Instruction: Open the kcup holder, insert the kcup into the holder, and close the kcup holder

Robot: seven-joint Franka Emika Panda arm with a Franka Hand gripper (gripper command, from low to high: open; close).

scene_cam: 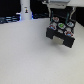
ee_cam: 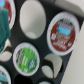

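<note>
Pale grey metalwork at the top right of the exterior view is your gripper (scene_cam: 60,14). It hangs directly over the kcup holder (scene_cam: 61,32) and is blurred against it. The jaws are spread, but you cannot tell from either view whether they touch anything.

Below the tool, the holder is a black boxy block in the upper right of the exterior view, resting on the pale table (scene_cam: 30,57). Its upper face shows several small round coloured spots, and there are pale marks on its front.

The wrist view looks closely at that black surface (ee_cam: 44,46), which is pierced with round wells. The kcup (ee_cam: 26,57), with a green and white lid, sits in one well. A red-lidded cup (ee_cam: 62,31) sits in another well nearby, apart from it. A pale well (ee_cam: 31,19) looks unfilled. A teal shape (ee_cam: 4,22) at the frame edge is too cropped to identify.

Well apart from the holder, a white bottle-like object (scene_cam: 25,11) stands upright at the upper left of the exterior view.
</note>
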